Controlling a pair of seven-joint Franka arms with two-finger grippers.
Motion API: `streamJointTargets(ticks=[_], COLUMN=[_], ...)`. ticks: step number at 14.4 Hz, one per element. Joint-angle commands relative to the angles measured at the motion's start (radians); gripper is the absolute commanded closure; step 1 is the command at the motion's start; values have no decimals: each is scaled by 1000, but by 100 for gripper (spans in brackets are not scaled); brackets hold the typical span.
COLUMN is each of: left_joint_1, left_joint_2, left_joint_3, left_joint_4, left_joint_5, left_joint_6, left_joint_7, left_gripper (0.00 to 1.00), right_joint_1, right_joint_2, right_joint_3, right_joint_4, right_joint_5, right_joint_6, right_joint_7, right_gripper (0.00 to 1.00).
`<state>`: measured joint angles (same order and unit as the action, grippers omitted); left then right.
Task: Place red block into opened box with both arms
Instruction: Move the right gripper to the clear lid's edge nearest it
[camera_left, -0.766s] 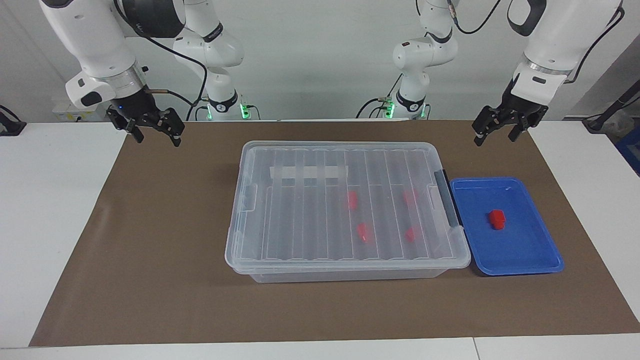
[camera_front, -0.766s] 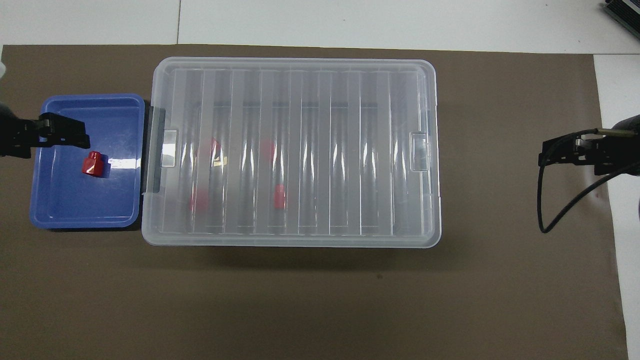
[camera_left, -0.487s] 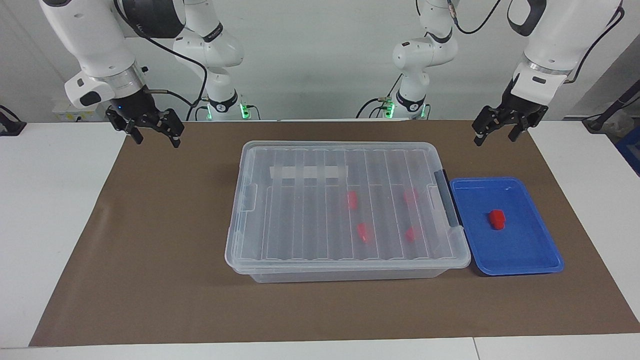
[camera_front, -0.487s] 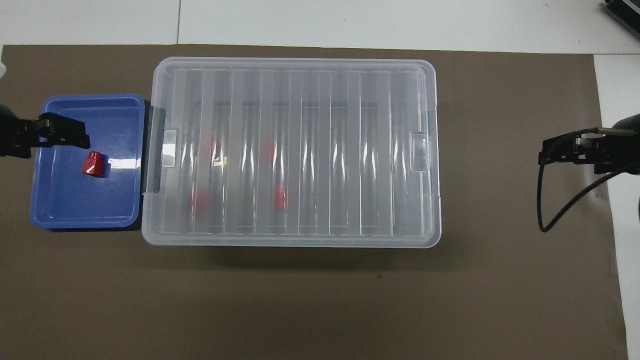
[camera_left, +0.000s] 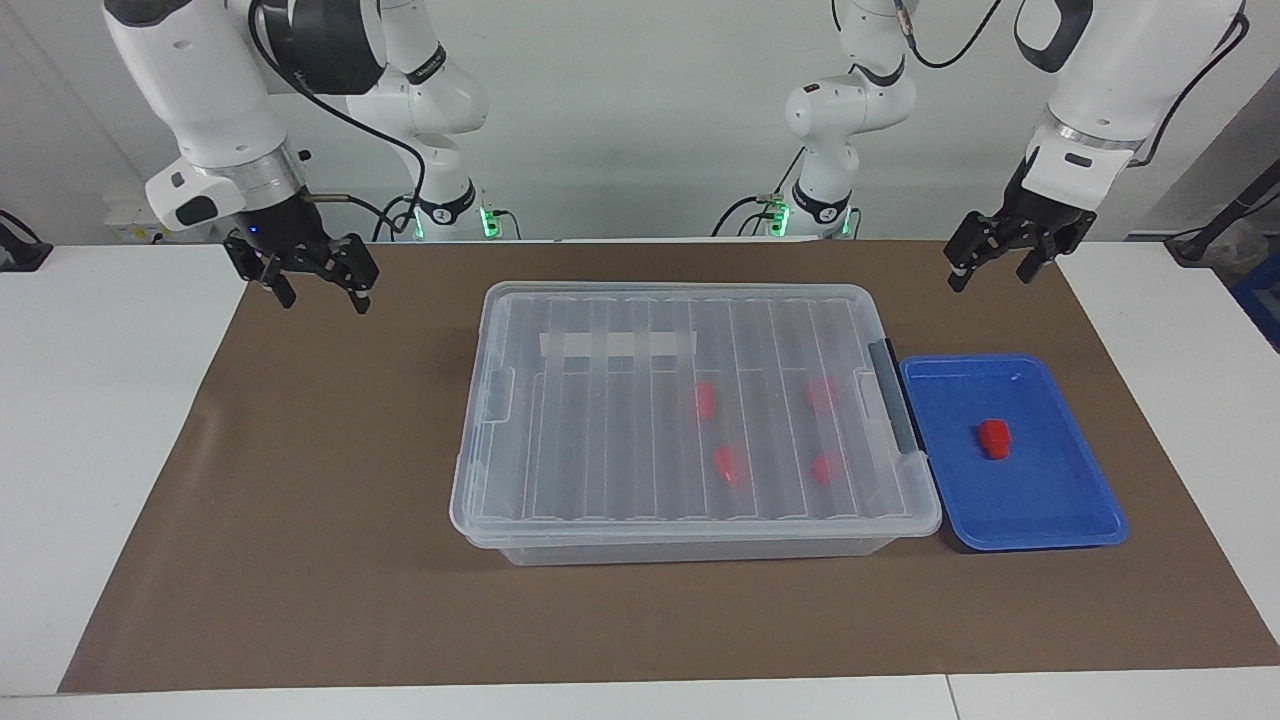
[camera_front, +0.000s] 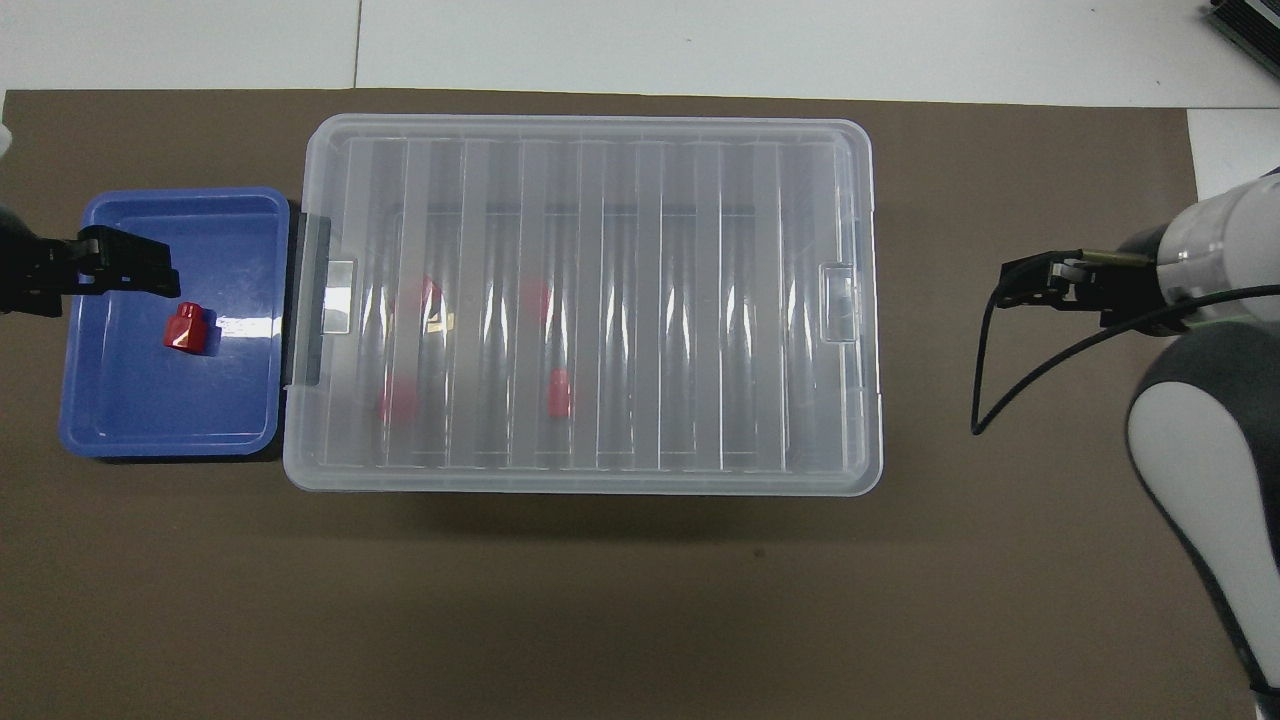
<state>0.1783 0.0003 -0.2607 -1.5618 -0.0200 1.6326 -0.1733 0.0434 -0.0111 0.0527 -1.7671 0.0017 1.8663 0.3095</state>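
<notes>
While both of my arms hang raised above the brown mat (camera_left: 300, 560), the red block (camera_left: 994, 439) sits alone in the shallow blue tray (camera_left: 1050, 530), which lies just beside the box (camera_left: 690, 420) at the left arm's end of the table. Seen from overhead, the block's narrower studded end points toward the farther edge of the table and slightly toward the box, so its short long axis runs roughly from the robots' side outward, a little tilted.

My left gripper (camera_left: 990, 262) hovers high over the tray, fingers spread wide and holding nothing. My right gripper (camera_left: 312, 281) hangs over bare mat toward the right arm's end, well apart from the box, its fingers likewise parted and empty.

The box stretches lengthwise across the table, its ribbed clear lid (camera_front: 590, 300) resting flat on top (not opened), the dark grey handle (camera_left: 893, 408) at the end facing the tray. Four other red pieces (camera_left: 705, 400) show blurred through the lid, gathered in the half nearer the tray. A pale reflection crosses the lid on the robots' side.
</notes>
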Motion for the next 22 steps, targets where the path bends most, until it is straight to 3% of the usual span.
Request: streamJointTargets(ticks=[1, 10, 13, 17, 22], left_joint_1=[9, 9, 9, 9, 9], left_joint_2=[-29, -29, -29, -29, -29], left_joint_3=[-2, -2, -2, -2, -2], left_joint_4=[-29, -29, -29, -29, -27], left_joint_5=[15, 15, 15, 15, 15], left_joint_6=[-8, -8, -8, -8, -8], left_joint_7=[3, 3, 3, 3, 3], left_gripper=[0, 0, 0, 0, 0], right_joint_1=[30, 160, 156, 151, 99], right_joint_2=[29, 68, 62, 53, 33], right_joint_3=[6, 4, 4, 4, 4], right_joint_4=[-46, -173, -189, -190, -207], right_joint_5=[-22, -22, -25, -123, -124], right_joint_6=[103, 273, 263, 225, 211], right_joint_7=[88, 183, 175, 146, 42], right_gripper=[1, 1, 1, 1, 1])
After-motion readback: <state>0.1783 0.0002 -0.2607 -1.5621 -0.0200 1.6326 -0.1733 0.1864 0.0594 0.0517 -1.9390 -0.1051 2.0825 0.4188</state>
